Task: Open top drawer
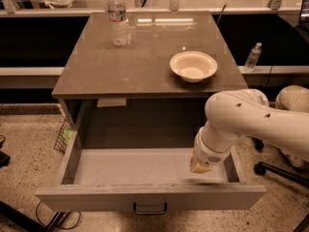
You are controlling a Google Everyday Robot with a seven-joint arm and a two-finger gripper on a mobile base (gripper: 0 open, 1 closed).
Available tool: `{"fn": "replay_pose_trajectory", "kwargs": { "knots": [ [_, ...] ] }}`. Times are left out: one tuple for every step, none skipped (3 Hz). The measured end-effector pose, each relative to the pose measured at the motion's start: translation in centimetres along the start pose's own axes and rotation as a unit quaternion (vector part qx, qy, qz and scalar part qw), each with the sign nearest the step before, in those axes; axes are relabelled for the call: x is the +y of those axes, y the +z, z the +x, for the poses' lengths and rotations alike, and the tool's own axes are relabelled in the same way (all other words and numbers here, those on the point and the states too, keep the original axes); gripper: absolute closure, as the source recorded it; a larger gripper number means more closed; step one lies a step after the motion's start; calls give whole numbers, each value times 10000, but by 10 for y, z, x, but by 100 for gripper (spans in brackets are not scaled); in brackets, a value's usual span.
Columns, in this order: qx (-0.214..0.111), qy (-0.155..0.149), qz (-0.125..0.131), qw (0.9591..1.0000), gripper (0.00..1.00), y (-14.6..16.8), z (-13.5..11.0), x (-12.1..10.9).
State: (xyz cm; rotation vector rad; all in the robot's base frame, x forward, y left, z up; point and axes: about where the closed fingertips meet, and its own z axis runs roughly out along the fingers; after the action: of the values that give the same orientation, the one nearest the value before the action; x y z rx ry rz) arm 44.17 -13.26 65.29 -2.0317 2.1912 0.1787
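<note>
The top drawer [145, 197] of the grey cabinet stands pulled far out toward the camera. Its light-grey front runs along the bottom of the view, with a small black loop handle [150, 208] at centre. Its plain grey interior [130, 166] has nothing in it. My gripper [199, 167] hangs at the end of the white arm [251, 117] and reaches down into the drawer's right side, just behind the front panel. The lower drawers are hidden under the open one.
On the cabinet top [120, 66] stand a water bottle [118, 17] at the back left and a white bowl [193, 65] at the right. Another bottle [253, 57] stands on the ledge to the right. A chair base [280, 170] is on the floor right, cables [53, 219] lower left.
</note>
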Motion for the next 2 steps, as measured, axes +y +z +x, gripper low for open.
{"fn": "replay_pose_trajectory", "kwargs": {
  "knots": [
    [4,-4,8,10000,37,-1,0,0],
    [9,-7,16,10000,13,-2,0,1]
  ]
}}
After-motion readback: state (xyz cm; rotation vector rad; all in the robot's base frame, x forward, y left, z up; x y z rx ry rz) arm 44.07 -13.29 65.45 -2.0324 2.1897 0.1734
